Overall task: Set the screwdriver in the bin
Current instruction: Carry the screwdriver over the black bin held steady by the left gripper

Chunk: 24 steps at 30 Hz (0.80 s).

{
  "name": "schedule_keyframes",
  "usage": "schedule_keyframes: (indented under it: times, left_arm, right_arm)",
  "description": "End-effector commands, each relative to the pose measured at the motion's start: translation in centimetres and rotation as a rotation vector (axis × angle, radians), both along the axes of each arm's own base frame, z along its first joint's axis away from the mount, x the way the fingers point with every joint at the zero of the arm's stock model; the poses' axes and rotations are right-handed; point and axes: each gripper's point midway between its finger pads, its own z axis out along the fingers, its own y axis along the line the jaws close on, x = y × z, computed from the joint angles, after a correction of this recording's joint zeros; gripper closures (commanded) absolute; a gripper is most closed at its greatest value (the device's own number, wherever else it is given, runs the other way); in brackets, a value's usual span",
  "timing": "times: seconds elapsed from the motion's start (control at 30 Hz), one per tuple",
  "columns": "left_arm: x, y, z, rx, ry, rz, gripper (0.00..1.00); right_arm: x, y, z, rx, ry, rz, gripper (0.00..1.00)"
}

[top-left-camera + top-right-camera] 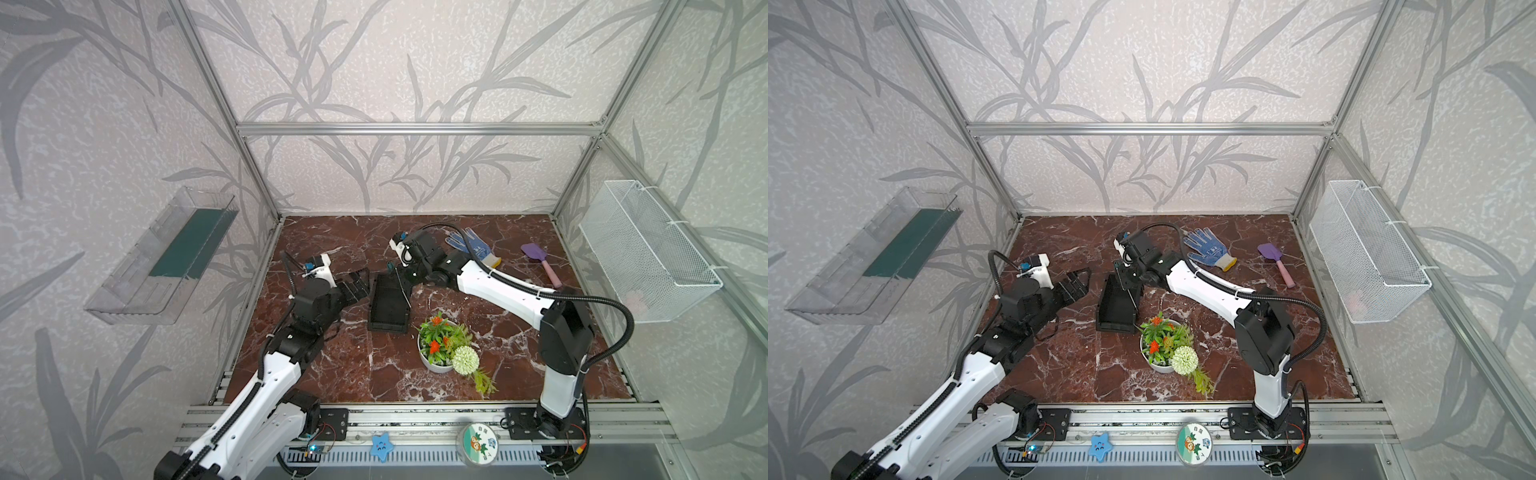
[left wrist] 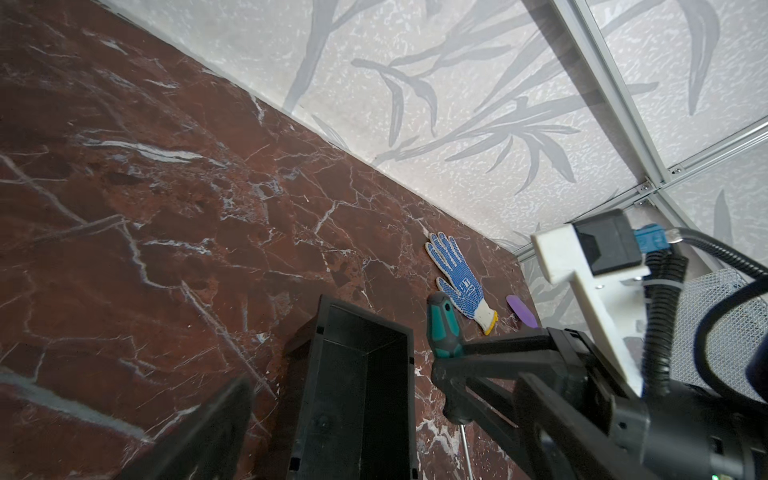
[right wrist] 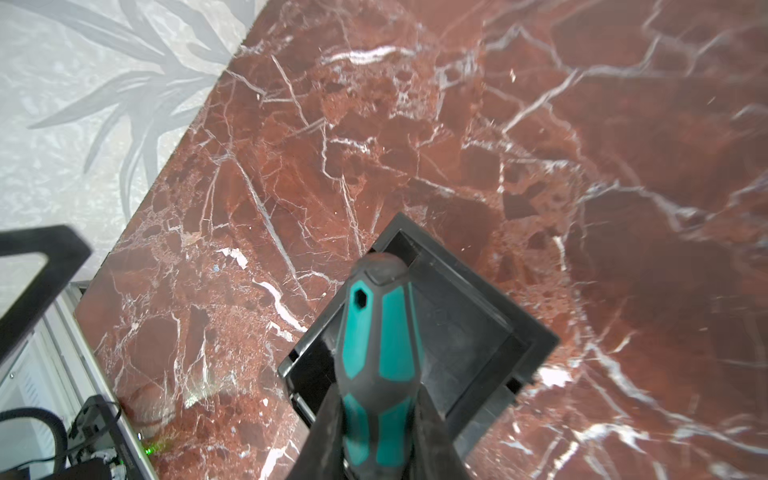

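One tool, the right tool (image 3: 378, 403), is clamped tight on the handle of the screwdriver (image 3: 380, 316), held above the far end of the bin (image 1: 384, 320). The left tool (image 1: 357, 286) gapes empty beside it. If released now, the slanting shaft may catch the rim and spill onto the desk (image 1: 340, 232).

Open table (image 1: 332, 239) lies behind the bin (image 1: 388, 309) and along the front edge. The left gripper (image 1: 365, 285), fingers spread, stands just beside the bin's left wall. The flower pot (image 1: 434, 365) crowds its near-right corner. Above its far end, the right gripper (image 2: 446, 359) holding the screwdriver (image 3: 380, 340) probably bars entry from overhead. Its near half is uncovered.
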Motion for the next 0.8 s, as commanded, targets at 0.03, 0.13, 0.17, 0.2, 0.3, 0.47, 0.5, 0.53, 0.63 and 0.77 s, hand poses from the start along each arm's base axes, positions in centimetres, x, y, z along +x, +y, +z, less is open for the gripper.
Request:
schedule_keyframes:
  times: [0.03, 0.13, 0.17, 0.2, 0.3, 0.47, 0.5, 0.53, 0.63, 0.77]
  left_arm:
    - [-1.0, -1.1, -1.5, -0.035, 0.050, -0.085, 0.01]
    - [-1.3, -2.1, -1.2, -0.074, 0.041, -0.140, 0.01]
    - [-1.4, -2.3, -1.0, -0.083, 0.039, -0.151, 0.01]
    - [-1.4, -2.4, -0.9, -0.088, 0.040, -0.155, 0.01]
    - [-1.7, -2.6, -0.1, -0.095, 0.031, -0.171, 0.01]
    - [-2.3, -2.9, 0.5, -0.079, 0.050, -0.203, 0.01]
    - [-2.4, -3.1, 0.5, -0.084, 0.057, -0.214, 0.01]
    - [-2.5, -3.2, 0.4, -0.089, 0.061, -0.222, 0.01]
    - [-2.8, -3.5, 0.1, -0.101, 0.070, -0.242, 0.01]
    - [-3.1, -3.8, -0.1, -0.105, 0.073, -0.262, 0.01]
  right_arm:
    - [0.5, 0.9, -1.4, 0.043, 0.036, -0.072, 0.92]
    - [0.8, 1.1, -2.5, 0.041, 0.057, -0.097, 0.92]
    - [0.7, 1.3, -3.1, 0.040, 0.069, -0.098, 0.92]
    - [0.7, 1.4, -3.5, 0.037, 0.082, -0.098, 0.92]
    - [0.7, 1.7, -4.4, 0.021, 0.101, -0.105, 0.92]
    - [0.7, 2.1, -5.3, 0.010, 0.108, -0.111, 0.92]
    - [0.7, 2.2, -5.4, 0.006, 0.110, -0.110, 0.92]
    - [0.7, 2.3, -5.6, 0.002, 0.109, -0.108, 0.92]
    - [0.8, 2.3, -6.5, -0.025, 0.106, -0.112, 0.92]
    - [1.0, 2.0, -7.4, -0.057, 0.098, -0.114, 0.91]
